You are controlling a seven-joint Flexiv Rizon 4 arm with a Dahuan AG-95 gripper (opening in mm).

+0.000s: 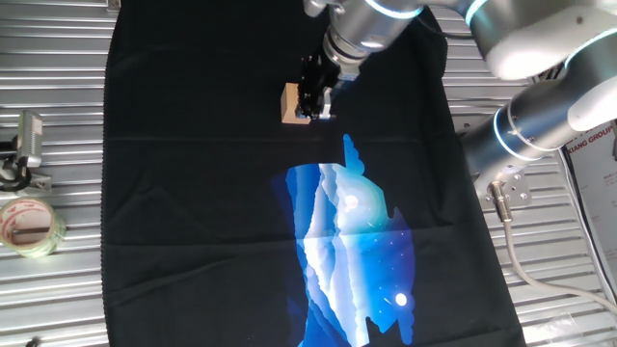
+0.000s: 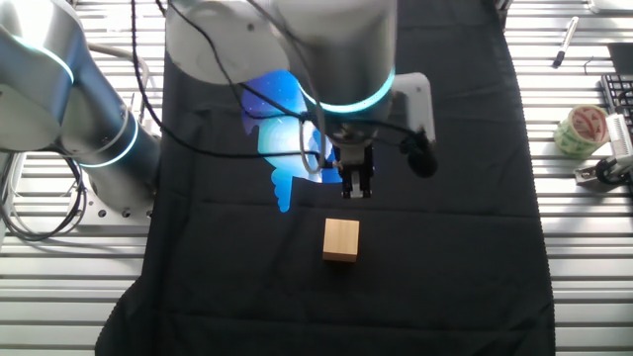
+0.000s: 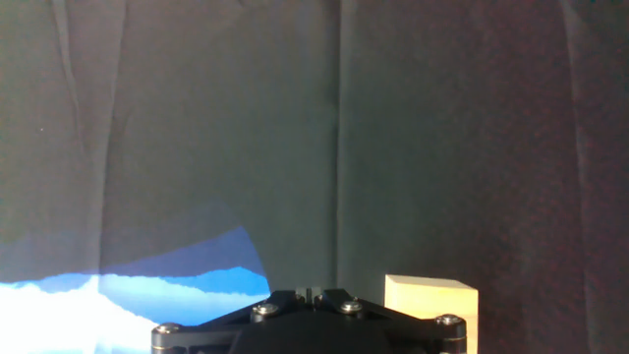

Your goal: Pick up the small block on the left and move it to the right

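The small block [image 1: 292,104] is a plain light-tan wooden cube resting on the black cloth [image 1: 193,193]. It also shows in the other fixed view [image 2: 341,240] and at the lower right of the hand view [image 3: 432,310]. My gripper [image 1: 315,99] hangs just beside the block, not around it. In the other fixed view the gripper [image 2: 356,184] sits a little above and behind the cube. Its fingers are pressed together with nothing between them. In the hand view the gripper's [image 3: 309,293] closed dark fingers show, left of the block.
The cloth carries a blue and white print [image 1: 352,241]. A roll of clear tape [image 1: 29,226] and a metal tool [image 1: 27,145] lie off the cloth on the slatted table; the tape also shows in the other fixed view [image 2: 582,129]. A pen [image 2: 564,44] lies nearby.
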